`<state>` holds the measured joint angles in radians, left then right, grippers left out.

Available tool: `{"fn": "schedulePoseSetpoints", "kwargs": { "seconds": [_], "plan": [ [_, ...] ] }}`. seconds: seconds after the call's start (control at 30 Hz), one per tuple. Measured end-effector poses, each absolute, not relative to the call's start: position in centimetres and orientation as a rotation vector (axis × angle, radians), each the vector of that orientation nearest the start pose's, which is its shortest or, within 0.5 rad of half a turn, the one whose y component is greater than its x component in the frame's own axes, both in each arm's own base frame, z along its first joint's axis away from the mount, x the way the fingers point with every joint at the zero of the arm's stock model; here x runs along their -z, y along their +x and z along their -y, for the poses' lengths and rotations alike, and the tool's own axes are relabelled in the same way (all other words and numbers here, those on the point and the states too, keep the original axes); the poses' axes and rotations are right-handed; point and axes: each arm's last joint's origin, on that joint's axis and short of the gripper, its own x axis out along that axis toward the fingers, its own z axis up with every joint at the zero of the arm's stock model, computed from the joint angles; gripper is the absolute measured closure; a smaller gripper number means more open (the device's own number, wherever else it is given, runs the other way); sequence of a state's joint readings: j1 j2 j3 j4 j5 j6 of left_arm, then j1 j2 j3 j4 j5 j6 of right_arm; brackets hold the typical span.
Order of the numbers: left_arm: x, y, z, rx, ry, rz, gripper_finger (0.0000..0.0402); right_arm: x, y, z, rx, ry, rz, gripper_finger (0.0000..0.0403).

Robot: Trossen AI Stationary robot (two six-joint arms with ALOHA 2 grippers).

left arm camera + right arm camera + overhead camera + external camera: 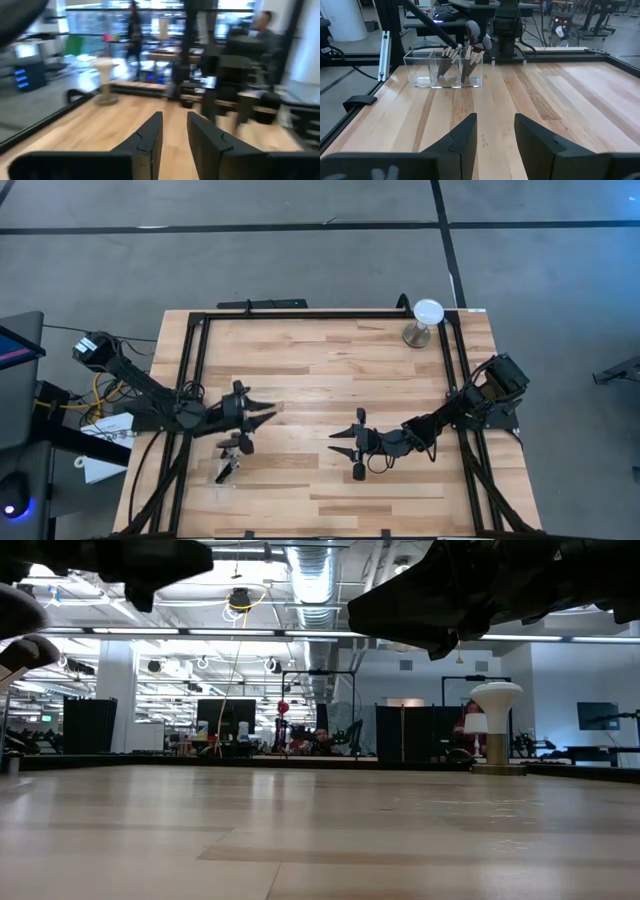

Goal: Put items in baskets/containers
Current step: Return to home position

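Right wrist view, wood tabletop (560, 100), brushes (465, 62) in tray (418, 69), workshop (600, 15) beyond

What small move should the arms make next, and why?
Probably draw both arms back to rest. The brushes stand in the clear organizer, no loose one shows on the table, and the left gripper and right gripper, over the table, hold nothing, jaws open.

Seen from above, the slim dark-handled makeup brushes (232, 460) standing in the small clear plastic rectangular tray (221, 477) are too small to count.
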<state>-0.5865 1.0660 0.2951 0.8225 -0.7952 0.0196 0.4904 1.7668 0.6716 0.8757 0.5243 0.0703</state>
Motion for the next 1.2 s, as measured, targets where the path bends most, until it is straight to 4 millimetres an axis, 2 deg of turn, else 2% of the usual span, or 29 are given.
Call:
{"fn": "schedulePoseSetpoints", "kwargs": {
  "seconds": [0.23, 0.43, 0.67, 0.8, 0.93, 1.07, 1.2],
  "plan": [
    [-21.2, 17.1, 9.5, -0.128, 0.058, 0.047, 0.0331, -15.2, 29.6, -14.2, 0.040, -0.037, -0.190, 0.0282],
    [-20.4, 16.6, 7.4, 0.083, 0.035, 0.150, 0.0389, -15.2, 29.6, -14.2, 0.039, -0.045, -0.187, 0.0282],
    [-19.4, 16.6, 5.6, 0.087, -0.043, 0.162, 0.0396, -16.0, 29.9, -13.5, 0.083, -0.111, -0.126, 0.0287],
    [-19.5, 16.7, 5.1, 0.057, -0.048, 0.176, 0.0397, -18.0, 30.4, -11.0, 0.062, -0.093, -0.110, 0.0331],
    [-19.8, 17.0, 4.6, 0.027, -0.063, 0.188, 0.0397, -19.9, 30.5, -7.3, -0.007, -0.094, -0.155, 0.0393],
    [-20.1, 17.5, 4.1, -0.009, -0.056, 0.196, 0.0397, -20.8, 30.4, -3.4, 0.000, -0.082, -0.196, 0.0383],
    [-19.6, 18.0, 3.6, -0.014, -0.052, 0.164, 0.0397, -20.8, 30.1, -1.5, 0.040, -0.070, -0.211, 0.0392]
  ]
}}
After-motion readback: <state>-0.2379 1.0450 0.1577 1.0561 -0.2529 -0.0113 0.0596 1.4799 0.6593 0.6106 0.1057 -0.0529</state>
